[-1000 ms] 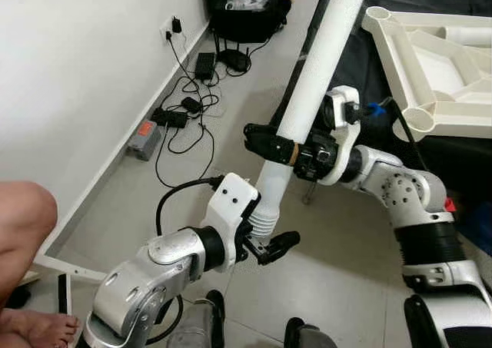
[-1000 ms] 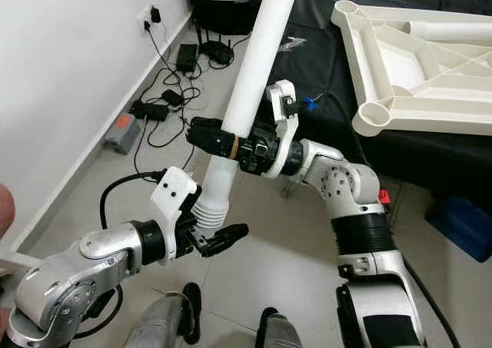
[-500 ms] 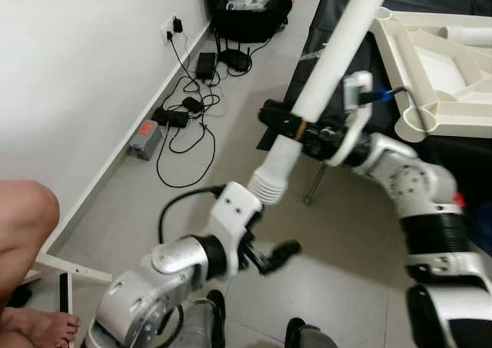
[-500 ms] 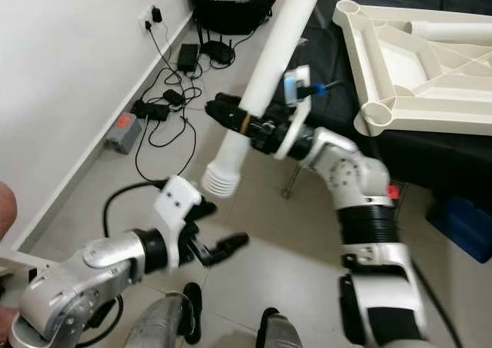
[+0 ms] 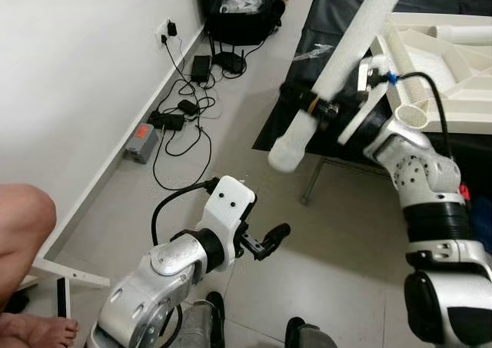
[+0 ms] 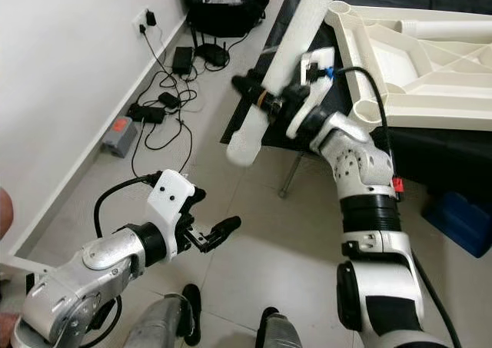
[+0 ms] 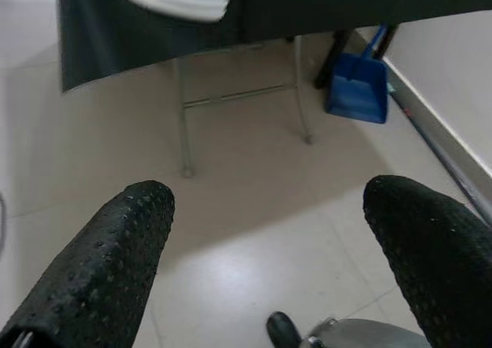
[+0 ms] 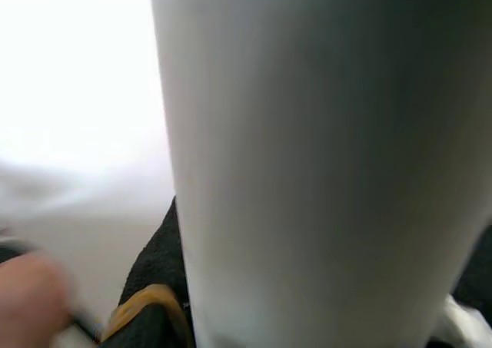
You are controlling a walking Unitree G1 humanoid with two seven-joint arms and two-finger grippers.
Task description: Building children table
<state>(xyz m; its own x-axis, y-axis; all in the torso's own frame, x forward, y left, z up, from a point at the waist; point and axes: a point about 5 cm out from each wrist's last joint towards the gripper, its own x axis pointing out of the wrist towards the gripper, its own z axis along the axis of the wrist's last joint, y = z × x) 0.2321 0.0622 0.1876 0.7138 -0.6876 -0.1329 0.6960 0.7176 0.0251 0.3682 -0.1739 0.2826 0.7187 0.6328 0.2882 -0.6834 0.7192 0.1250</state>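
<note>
At the far left edge a person's bare knee and foot rest on the floor beside a white frame piece, clear of the robot. Next comes the left hand, low over the tiles with its two black fingers spread wide and nothing between them; it sits apart from the leg, probably so it can steady the ribbed end if needed.

Further right, the right hand is clamped around the white table leg partway up the tube. The leg hangs tilted, ribbed end down and toward the left, upper part rising out of frame over the tabletop. Gripping mid-shaft seems meant to let the arm swing the leg toward a round corner socket of the upturned white tabletop, which lies underside-up on the black-draped surface at the right.

The room has pale floor tiles, a white wall with a socket, tangled cables and chargers, a black bag at the back, and a blue dustpan by the skirting.
</note>
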